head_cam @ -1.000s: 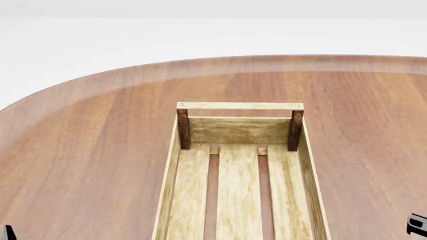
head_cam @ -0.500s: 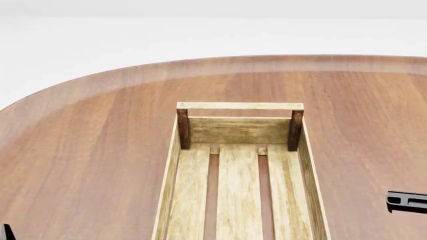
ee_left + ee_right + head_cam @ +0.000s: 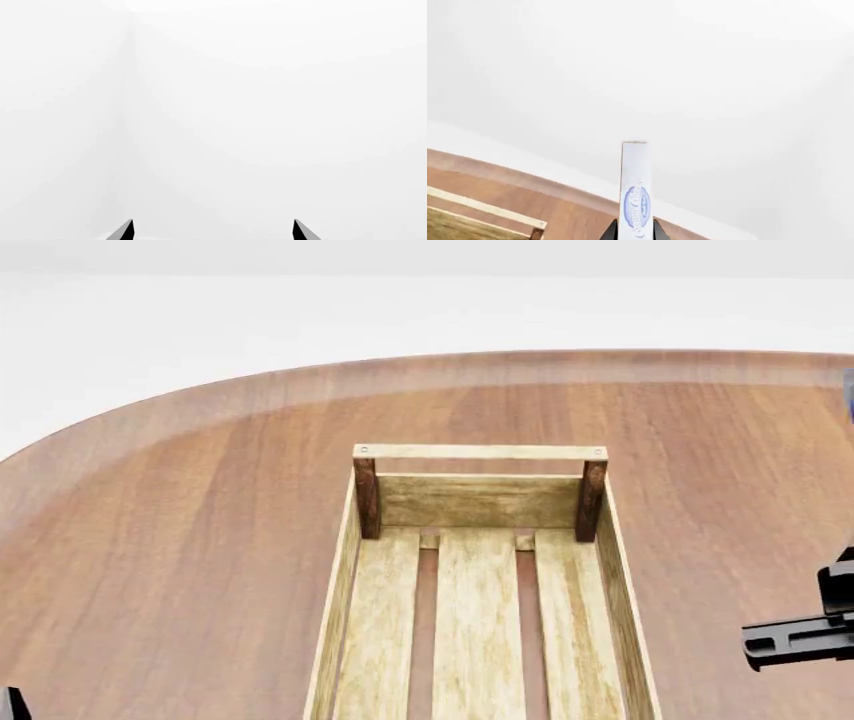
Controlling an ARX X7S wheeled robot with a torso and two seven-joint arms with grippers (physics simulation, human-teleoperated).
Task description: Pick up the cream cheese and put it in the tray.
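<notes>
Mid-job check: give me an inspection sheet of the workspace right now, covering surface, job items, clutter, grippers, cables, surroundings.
Surface: brown wooden table with a curved far edge.
Cream cheese: white box with a blue oval logo, held edge-on between the right gripper's fingers, raised clear of the table.
Tray: slatted wooden crate, nothing inside the part in view.
Clutter: nothing seen.
Right gripper: shut on the cream cheese; in the head view it shows to the right of the tray.
Left gripper: open, holding nothing, facing blank white.
Cables: nothing seen.
Surroundings: plain white backdrop.
</notes>
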